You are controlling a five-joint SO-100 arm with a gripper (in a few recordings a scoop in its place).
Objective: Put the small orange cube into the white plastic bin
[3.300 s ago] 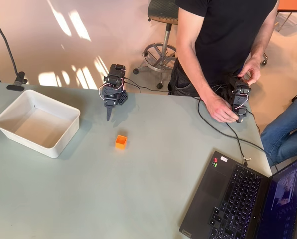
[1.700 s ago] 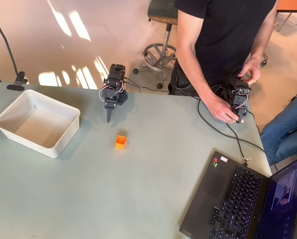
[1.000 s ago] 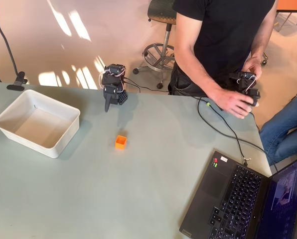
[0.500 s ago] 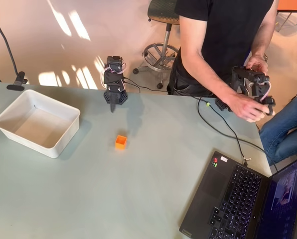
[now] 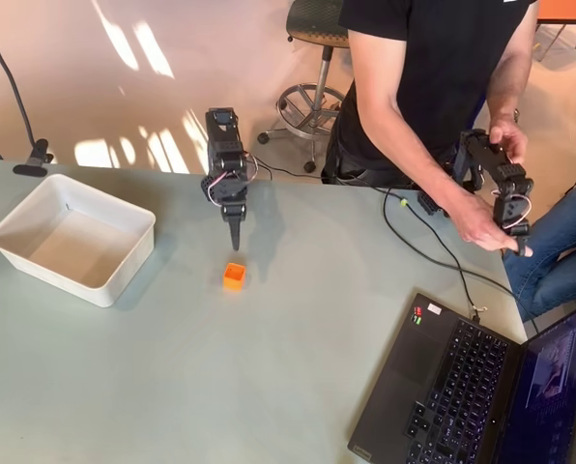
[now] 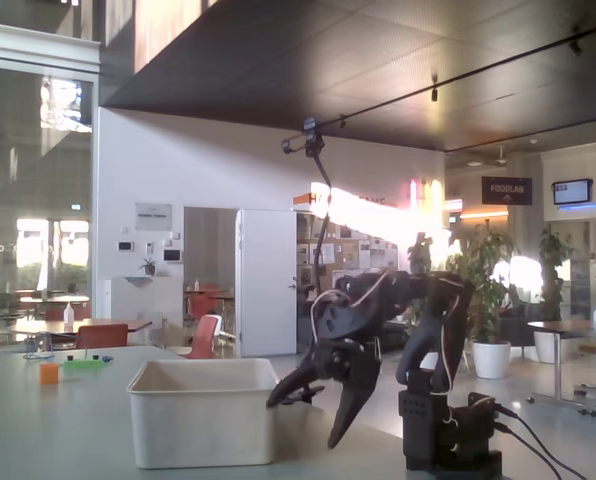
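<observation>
The small orange cube [image 5: 234, 275] sits on the pale green table, alone near its middle. My gripper [image 5: 235, 236] points down at the table a short way behind the cube, toward the far edge, and does not touch it. In the fixed view the gripper [image 6: 305, 420] is open, its two dark fingers spread wide with nothing between them, just right of the bin. The white plastic bin [image 5: 124, 217] stands empty at the table's left, well away from the cube. From the side, the bin [image 6: 203, 415] shows as a low white tub.
An open laptop [image 5: 462, 387] takes up the near right corner, and a black cable [image 5: 433, 253] runs across the table to it. A person in black [image 5: 423, 68] stands behind the far edge. Far left in the fixed view lies another small orange block [image 6: 48, 373] beside green bits.
My arm has unfolded from its tucked pose at the far edge and reached out, bringing the gripper close to the cube. Cube and bin have not moved.
</observation>
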